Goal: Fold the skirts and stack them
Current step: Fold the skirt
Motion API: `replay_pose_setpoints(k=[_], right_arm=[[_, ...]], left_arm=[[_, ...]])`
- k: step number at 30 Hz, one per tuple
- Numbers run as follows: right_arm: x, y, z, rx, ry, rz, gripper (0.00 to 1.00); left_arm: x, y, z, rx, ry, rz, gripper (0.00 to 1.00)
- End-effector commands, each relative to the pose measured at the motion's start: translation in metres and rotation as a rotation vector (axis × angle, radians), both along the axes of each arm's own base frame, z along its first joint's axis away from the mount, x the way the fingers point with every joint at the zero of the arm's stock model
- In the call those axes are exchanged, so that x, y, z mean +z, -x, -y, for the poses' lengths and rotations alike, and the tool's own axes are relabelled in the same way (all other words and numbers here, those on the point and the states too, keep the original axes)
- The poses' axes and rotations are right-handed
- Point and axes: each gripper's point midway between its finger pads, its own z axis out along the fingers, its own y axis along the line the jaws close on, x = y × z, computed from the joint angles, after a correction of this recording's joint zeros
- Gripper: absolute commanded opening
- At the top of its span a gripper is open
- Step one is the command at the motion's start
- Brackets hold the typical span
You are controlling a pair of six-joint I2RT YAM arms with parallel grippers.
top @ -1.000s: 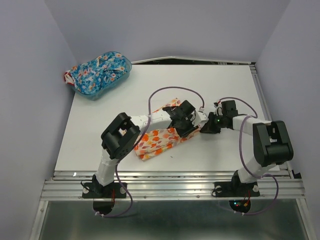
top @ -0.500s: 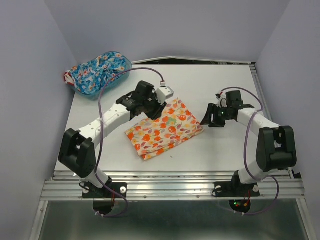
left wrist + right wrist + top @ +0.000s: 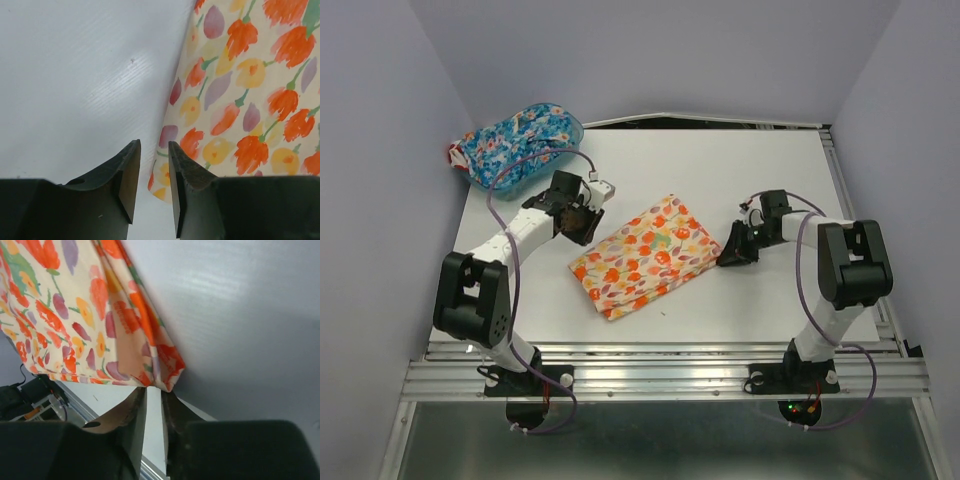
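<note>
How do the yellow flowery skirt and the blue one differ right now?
The cream-yellow skirt lies folded flat on the table; the blue skirt sits bunched up in the basket. The cream-yellow skirt is mid-table, the blue skirt at the far left corner. Both are floral.

Translucent blue plastic basket (image 3: 572, 140) at the far-left corner of a white table (image 3: 740, 160).
</note>
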Motion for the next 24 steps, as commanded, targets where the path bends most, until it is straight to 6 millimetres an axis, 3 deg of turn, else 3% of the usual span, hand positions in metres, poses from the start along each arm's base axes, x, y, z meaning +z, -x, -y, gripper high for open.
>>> replay_pose_setpoints(k=[1, 2, 6, 7, 9, 11, 13, 15, 17, 18, 19, 20, 21, 24], right_arm=[[0.010, -0.060, 0.008, -0.032, 0.067, 0.169, 0.21], [0.008, -0.067, 0.010, -0.033, 0.078, 0.176, 0.13], [0.014, -0.110, 0.016, -0.021, 0.139, 0.274, 0.06], [0.026, -0.130, 0.017, -0.021, 0.149, 0.327, 0.06], [0.022, -0.149, 0.018, -0.022, 0.165, 0.344, 0.08], [0.044, -0.177, 0.014, -0.045, 0.141, 0.395, 0.27], [0.053, -0.188, 0.013, -0.062, 0.132, 0.397, 0.38], [0.079, -0.193, 0.012, -0.108, 0.117, 0.416, 0.55], [0.089, -0.183, 0.011, -0.157, 0.096, 0.391, 0.58], [0.091, -0.173, 0.011, -0.172, 0.085, 0.370, 0.58], [0.090, -0.151, 0.011, -0.184, 0.074, 0.338, 0.59], [0.090, -0.137, 0.006, -0.200, 0.031, 0.292, 0.59], [0.087, -0.122, 0.002, -0.204, 0.005, 0.254, 0.59], [0.073, -0.067, -0.010, -0.234, -0.100, 0.105, 0.59]], left_arm=[[-0.021, 0.009, -0.013, -0.027, -0.060, -0.019, 0.35], [-0.027, 0.015, -0.014, -0.051, -0.067, -0.035, 0.33], [-0.031, 0.030, -0.006, -0.123, -0.023, -0.060, 0.26], [-0.028, 0.033, -0.003, -0.155, -0.016, -0.050, 0.26], [-0.017, 0.038, 0.004, -0.202, 0.022, -0.017, 0.28], [-0.006, 0.044, 0.011, -0.250, 0.039, 0.020, 0.31], [0.004, 0.048, 0.020, -0.277, 0.050, 0.046, 0.35], [0.019, 0.056, 0.042, -0.320, 0.064, 0.088, 0.38], [0.031, 0.059, 0.059, -0.308, 0.072, 0.135, 0.40], [0.032, 0.071, 0.080, -0.356, 0.080, 0.138, 0.41], [0.035, 0.076, 0.090, -0.367, 0.093, 0.139, 0.52], [0.034, 0.086, 0.108, -0.387, 0.119, 0.121, 0.55], [0.032, 0.084, 0.109, -0.356, 0.126, 0.110, 0.65], [0.014, 0.099, 0.133, -0.373, 0.113, 0.056, 0.66]])
